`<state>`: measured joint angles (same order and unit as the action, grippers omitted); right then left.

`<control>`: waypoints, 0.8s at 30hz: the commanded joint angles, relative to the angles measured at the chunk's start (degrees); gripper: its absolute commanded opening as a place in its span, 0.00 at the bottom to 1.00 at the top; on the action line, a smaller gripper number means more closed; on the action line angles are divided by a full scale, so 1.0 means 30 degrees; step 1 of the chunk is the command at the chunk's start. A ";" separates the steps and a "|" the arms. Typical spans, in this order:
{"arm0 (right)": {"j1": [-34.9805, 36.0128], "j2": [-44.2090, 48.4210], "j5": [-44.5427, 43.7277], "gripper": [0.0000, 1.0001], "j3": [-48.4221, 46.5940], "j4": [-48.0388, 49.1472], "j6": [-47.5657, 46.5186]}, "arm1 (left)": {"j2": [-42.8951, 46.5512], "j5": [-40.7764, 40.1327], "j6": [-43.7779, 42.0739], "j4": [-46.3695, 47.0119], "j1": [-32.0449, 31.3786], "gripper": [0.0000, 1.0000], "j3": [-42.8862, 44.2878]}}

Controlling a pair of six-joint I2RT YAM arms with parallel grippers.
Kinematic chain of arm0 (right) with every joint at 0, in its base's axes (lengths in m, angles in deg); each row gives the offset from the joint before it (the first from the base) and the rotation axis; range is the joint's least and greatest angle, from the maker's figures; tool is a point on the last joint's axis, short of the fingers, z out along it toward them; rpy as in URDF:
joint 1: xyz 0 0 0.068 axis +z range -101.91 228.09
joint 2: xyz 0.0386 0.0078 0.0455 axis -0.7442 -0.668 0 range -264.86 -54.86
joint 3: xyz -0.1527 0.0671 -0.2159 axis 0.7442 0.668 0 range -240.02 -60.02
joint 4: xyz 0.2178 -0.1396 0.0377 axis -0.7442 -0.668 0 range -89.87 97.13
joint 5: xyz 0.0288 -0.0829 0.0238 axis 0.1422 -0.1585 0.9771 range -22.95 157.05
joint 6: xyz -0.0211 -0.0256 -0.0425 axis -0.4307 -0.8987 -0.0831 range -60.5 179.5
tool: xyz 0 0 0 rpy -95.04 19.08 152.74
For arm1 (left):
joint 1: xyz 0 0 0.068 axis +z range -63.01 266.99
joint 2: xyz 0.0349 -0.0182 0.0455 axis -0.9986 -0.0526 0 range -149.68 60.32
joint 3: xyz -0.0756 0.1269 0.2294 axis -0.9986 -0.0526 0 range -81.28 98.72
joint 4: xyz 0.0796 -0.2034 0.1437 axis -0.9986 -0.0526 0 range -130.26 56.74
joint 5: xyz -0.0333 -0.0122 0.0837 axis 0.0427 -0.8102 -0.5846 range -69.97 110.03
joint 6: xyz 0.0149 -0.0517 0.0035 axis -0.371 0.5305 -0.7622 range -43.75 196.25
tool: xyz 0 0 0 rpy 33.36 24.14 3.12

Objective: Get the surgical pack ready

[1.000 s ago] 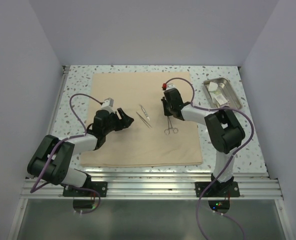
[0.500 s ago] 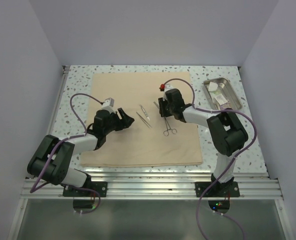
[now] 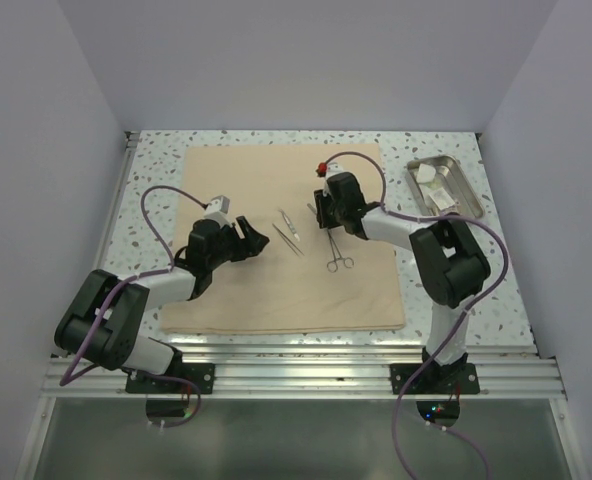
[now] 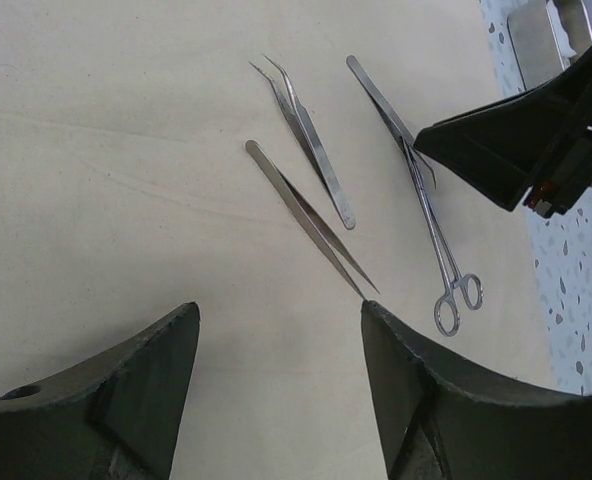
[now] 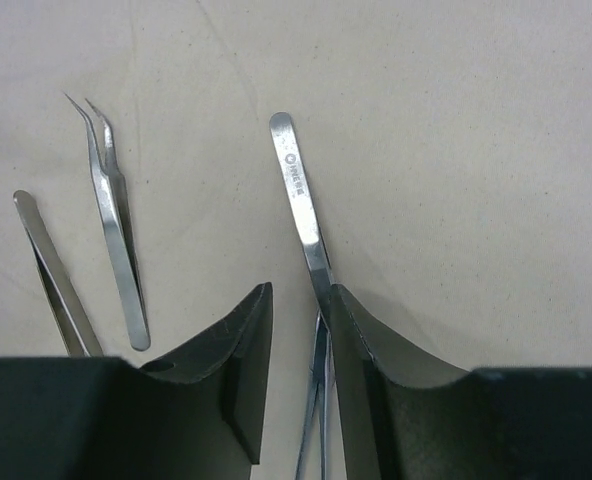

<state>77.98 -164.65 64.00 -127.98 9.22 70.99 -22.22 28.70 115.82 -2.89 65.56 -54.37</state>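
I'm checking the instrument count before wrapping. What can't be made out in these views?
Top view: what lies in the steel tray; too small to tell.
Right wrist view: the lower part of the stamped tweezers, hidden behind the fingers of the right gripper; whether a finger touches them is unclear.
Left wrist view: most of the steel tray, cut off by the top edge and the right gripper.
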 commanded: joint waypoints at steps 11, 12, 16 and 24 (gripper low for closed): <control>0.0086 -0.1340 -0.1327 0.32 -0.1573 -0.0637 -0.0049 | -0.0200 0.0070 -0.0564 0.0453 -0.0092 0.70 0.0783; 0.0086 -0.1398 -0.1327 0.29 -0.1632 -0.0637 -0.0049 | -0.0201 0.0070 -0.0593 0.0424 -0.0093 0.70 0.0784; 0.0086 -0.0990 -0.1530 0.13 -0.1079 -0.0229 0.0067 | -0.0259 0.0071 -0.0593 0.0394 -0.0093 0.70 0.0813; 0.0057 0.2928 -0.4868 0.09 0.3138 0.4889 0.1180 | -0.0201 0.0217 -0.0622 0.0365 -0.0093 0.70 0.0842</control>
<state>78.09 -163.52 56.19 -122.10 13.66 72.19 -22.62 28.81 115.58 -2.93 65.53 -53.73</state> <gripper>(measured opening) 0.120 0.695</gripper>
